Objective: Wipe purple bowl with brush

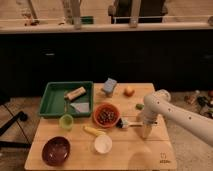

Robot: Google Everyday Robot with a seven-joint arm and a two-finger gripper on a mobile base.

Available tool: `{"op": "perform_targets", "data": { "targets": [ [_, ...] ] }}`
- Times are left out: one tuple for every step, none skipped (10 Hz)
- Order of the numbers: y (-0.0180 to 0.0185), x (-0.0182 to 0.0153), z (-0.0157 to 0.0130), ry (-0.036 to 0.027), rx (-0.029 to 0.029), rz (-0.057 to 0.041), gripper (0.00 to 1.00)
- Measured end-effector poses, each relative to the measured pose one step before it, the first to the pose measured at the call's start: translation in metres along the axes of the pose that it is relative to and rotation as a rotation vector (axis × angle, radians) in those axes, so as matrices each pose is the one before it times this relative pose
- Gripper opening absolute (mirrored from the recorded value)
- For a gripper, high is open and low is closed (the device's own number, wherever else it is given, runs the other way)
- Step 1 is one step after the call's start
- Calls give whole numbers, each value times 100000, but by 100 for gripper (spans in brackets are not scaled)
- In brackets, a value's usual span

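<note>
Purple bowl (56, 150) (front-left corner) lies well apart from hand (145, 131) beside brush (131, 124).
</note>
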Motion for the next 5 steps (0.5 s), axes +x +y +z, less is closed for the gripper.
{"op": "perform_targets", "data": {
  "targets": [
    [-1, -20, -28, -21, 103, -48, 37],
    [-138, -43, -238, -153, 261, 142, 25],
    [-205, -98, -358, -529, 443, 366, 16],
    [45, 100, -184, 463, -73, -289, 6],
    [460, -67, 23, 158, -961, -343, 0]
  ]
}}
